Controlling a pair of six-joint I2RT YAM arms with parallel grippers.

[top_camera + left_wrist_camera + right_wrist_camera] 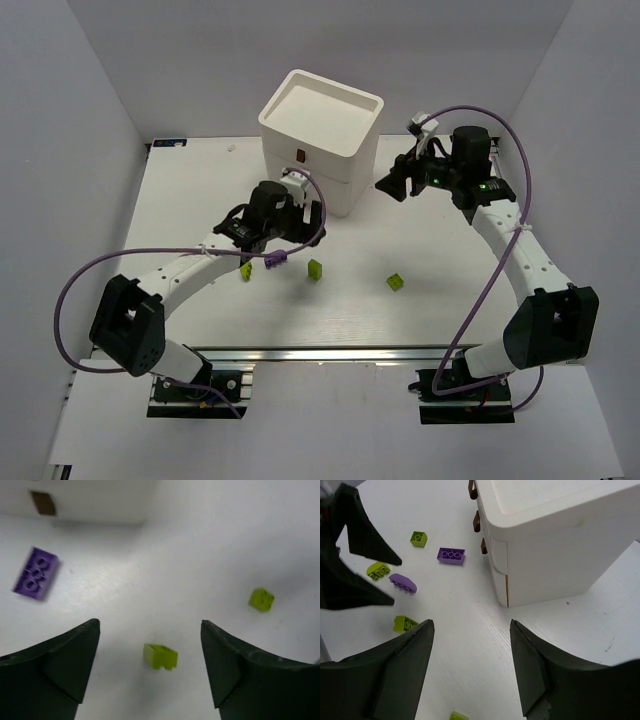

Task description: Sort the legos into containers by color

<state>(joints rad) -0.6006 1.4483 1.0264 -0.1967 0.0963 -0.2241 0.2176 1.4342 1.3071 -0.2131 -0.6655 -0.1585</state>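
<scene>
No readable text, labels or numbers anywhere.

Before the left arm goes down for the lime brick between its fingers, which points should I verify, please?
1. Left gripper open: ok, fingers wide apart, holding nothing.
2. Lime brick centred between them: ok, lying free on the table.
3. Neighbours apart: ok, purple brick and second lime brick lie well aside.
4. A drawer open to receive it: not ok, all three pulls on the chest look flush.
5. Right gripper out of the way: ok, open, empty, beside the chest.
6. Height of left fingers above the table: cannot tell.
</scene>
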